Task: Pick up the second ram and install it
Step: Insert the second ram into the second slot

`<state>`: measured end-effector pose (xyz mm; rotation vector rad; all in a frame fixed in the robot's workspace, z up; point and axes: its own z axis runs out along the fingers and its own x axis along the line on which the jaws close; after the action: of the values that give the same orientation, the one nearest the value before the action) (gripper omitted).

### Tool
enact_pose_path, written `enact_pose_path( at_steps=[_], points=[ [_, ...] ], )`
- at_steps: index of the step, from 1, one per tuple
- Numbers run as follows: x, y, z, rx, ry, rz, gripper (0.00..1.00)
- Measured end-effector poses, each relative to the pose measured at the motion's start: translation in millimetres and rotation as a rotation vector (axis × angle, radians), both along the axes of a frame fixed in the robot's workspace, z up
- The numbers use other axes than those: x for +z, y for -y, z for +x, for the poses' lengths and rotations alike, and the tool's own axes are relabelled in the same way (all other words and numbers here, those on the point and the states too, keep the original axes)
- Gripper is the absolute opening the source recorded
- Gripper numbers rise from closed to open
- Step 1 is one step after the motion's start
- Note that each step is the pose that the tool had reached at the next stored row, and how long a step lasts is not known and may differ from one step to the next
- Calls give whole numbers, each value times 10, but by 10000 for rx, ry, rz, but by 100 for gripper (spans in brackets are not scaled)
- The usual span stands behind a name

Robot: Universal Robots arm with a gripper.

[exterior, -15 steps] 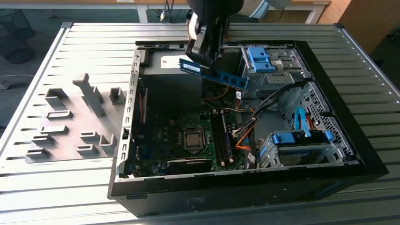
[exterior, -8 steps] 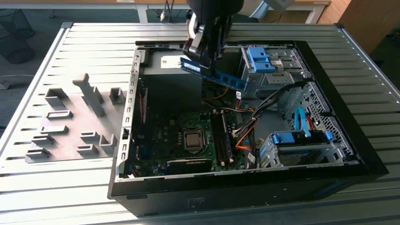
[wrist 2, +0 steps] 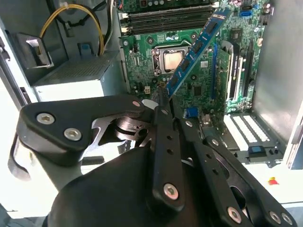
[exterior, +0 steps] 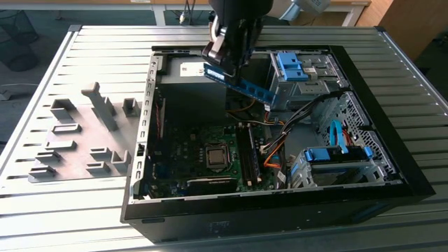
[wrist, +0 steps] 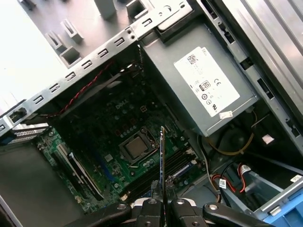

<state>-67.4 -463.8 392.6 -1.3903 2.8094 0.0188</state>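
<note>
The second ram [exterior: 249, 88] is a long blue-green board strip with black chips, held tilted in the air above the open computer case [exterior: 144, 157]. My gripper [exterior: 224, 64] is shut on the middle part of it, over the rear part of the case. In the second wrist view the ram [wrist 2: 196, 49] slants away from the fingers [wrist 2: 161, 124] over the green motherboard [wrist 2: 142, 71]. The first wrist view shows the ram [wrist: 162, 161] edge-on, rising from the gripper [wrist: 162, 198] above the processor socket [wrist: 136, 147]. The dark memory slots [exterior: 249, 157] lie beside the socket [exterior: 216, 156].
Grey holder blocks [exterior: 84, 131] sit on the slatted table at the exterior view's left. Inside the case are a grey power supply [wrist: 203, 80], blue drive cages [exterior: 290, 65] [exterior: 336, 155], orange and yellow cables [exterior: 274, 149], and an upright card [wrist 2: 232, 66].
</note>
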Motion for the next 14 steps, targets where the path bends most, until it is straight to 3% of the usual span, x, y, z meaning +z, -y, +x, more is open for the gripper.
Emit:
enact_pose_path(
  at_steps=[14],
  points=[
    [-3,0,0,-1520,0,-38,14]
  ],
)
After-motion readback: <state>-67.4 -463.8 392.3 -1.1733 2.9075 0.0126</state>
